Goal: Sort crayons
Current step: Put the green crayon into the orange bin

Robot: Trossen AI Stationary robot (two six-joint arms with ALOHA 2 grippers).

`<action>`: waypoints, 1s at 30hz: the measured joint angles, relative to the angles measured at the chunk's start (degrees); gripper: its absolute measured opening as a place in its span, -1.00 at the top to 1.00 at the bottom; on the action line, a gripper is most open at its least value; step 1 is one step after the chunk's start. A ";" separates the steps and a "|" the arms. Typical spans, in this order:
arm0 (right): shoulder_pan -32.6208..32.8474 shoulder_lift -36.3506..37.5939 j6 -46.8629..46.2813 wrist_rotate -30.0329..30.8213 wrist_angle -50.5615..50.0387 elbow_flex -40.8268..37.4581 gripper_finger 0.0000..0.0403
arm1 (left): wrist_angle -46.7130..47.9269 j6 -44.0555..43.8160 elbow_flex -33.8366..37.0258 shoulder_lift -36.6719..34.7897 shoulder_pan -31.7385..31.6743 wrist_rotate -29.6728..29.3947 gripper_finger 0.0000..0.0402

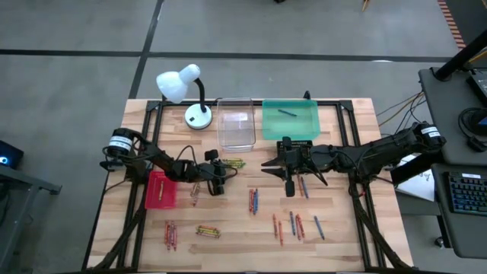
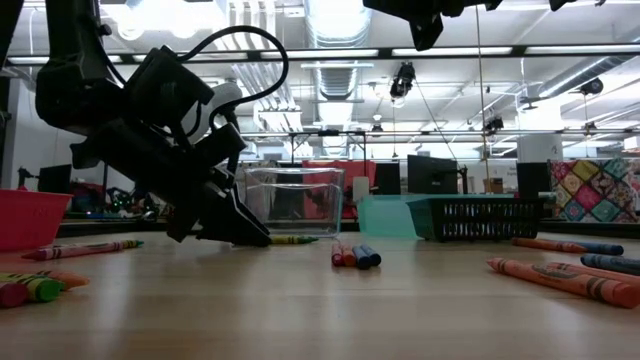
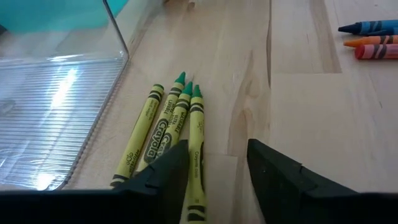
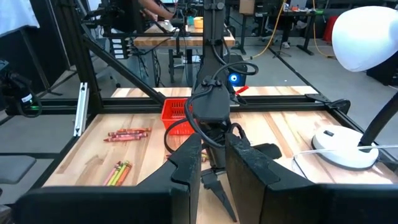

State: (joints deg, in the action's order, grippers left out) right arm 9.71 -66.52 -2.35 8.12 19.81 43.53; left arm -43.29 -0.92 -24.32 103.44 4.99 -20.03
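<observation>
White lamp (image 1: 185, 91), clear tray (image 1: 235, 122), teal tray (image 1: 290, 119), red tray (image 1: 160, 189), perhaps a black basket (image 2: 478, 217)

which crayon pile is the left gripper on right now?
The yellow-wrapped, green-tipped cluster beside the clear tray. The left gripper is down at it, fingers apart and nothing held yet. The red, orange and blue piles lie farther out on the table.

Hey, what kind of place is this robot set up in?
Probably a robotics lab or workshop: a wooden table on a dark metal frame, monitors and benches behind it, exposed ceiling ducts, and a keyboard on a side desk.
</observation>
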 joint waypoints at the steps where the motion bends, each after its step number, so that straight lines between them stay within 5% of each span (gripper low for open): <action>1: -0.02 0.00 0.00 0.00 0.00 0.00 0.69 | -0.01 -0.01 0.00 0.02 0.03 0.06 0.31; 19: 0.00 0.00 0.69 -0.02 -0.07 0.00 0.69 | -2.66 -7.14 0.45 4.09 0.43 5.57 0.95; 30: -0.02 0.00 1.02 -0.04 -0.31 0.00 0.69 | -2.19 -5.29 0.95 0.86 0.44 6.67 0.99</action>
State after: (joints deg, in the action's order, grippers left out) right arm 9.69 -66.52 -1.33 8.08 19.50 43.53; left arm -45.48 -6.21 -23.37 104.30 5.43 -13.36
